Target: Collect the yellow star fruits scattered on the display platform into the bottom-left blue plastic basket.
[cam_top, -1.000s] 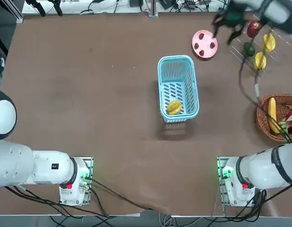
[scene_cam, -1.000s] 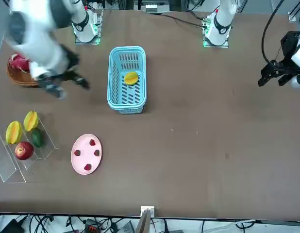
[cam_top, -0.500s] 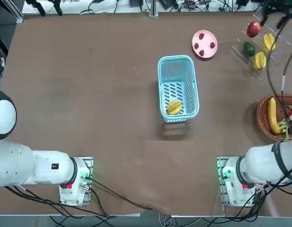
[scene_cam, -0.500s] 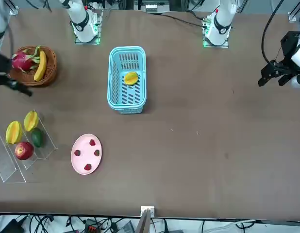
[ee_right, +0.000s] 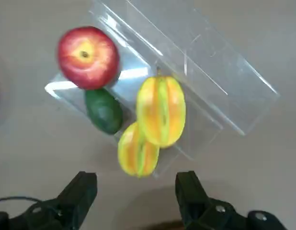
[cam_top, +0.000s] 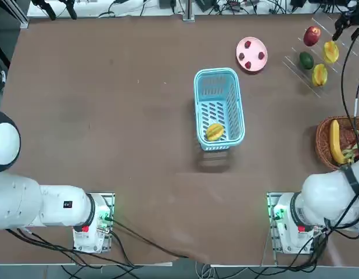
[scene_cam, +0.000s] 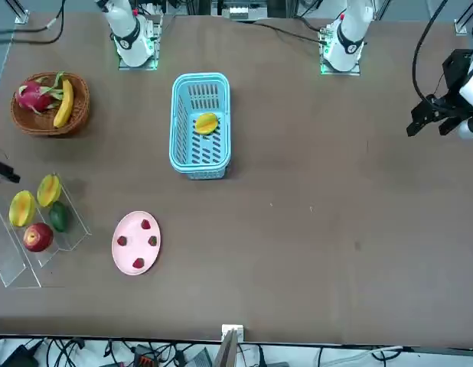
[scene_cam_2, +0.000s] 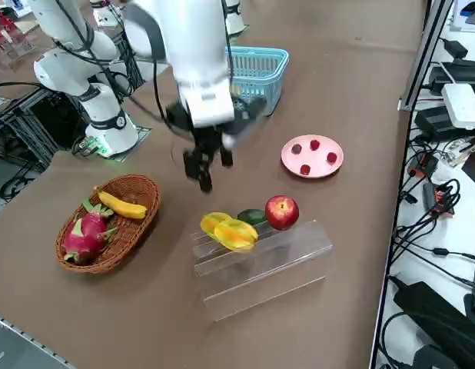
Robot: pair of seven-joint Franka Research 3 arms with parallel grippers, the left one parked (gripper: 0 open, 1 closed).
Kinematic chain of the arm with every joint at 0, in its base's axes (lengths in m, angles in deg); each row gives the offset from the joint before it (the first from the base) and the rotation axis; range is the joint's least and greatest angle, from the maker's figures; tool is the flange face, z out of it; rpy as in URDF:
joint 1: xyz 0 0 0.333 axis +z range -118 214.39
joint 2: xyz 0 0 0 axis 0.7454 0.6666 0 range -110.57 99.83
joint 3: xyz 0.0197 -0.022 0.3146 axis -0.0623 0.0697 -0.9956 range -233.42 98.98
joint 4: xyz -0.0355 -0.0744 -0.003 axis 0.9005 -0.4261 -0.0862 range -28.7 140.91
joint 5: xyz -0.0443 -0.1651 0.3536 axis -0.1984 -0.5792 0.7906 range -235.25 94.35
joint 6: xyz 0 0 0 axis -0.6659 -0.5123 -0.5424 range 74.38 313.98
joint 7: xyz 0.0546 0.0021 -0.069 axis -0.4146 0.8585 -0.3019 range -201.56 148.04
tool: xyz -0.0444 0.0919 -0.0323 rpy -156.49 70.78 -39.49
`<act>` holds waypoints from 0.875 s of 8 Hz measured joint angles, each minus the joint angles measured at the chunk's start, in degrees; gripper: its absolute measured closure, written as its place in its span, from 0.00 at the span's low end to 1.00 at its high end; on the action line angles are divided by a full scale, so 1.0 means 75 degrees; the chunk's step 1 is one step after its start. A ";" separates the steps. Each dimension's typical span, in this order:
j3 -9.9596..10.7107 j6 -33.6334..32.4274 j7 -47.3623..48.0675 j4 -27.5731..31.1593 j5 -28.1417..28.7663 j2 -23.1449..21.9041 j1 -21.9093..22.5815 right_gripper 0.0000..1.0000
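The brown table [cam_top: 110,116] carries the blue basket [cam_top: 219,108] at its middle with one star fruit [cam_top: 214,132] lying inside near the robot-side end, and well apart, at the far right corner, the clear rack [scene_cam_2: 260,261] holds two more star fruits [ee_right: 161,110] [ee_right: 136,152] touching each other, beside a green fruit [ee_right: 104,109] and a red apple [ee_right: 88,57]. The right gripper [ee_right: 138,194] hovers high above the rack's near edge by the two star fruits, its fingers [ee_right: 81,189] spread apart and holding nothing. A wicker basket [scene_cam_2: 107,223] with a banana [scene_cam_2: 122,204] sits near the rack, and a pink plate [cam_top: 251,53] lies between the rack and the blue basket.
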 joint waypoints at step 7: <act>-0.0039 0.0878 -0.0638 -0.0128 0.0249 0.0722 -0.0412 0.00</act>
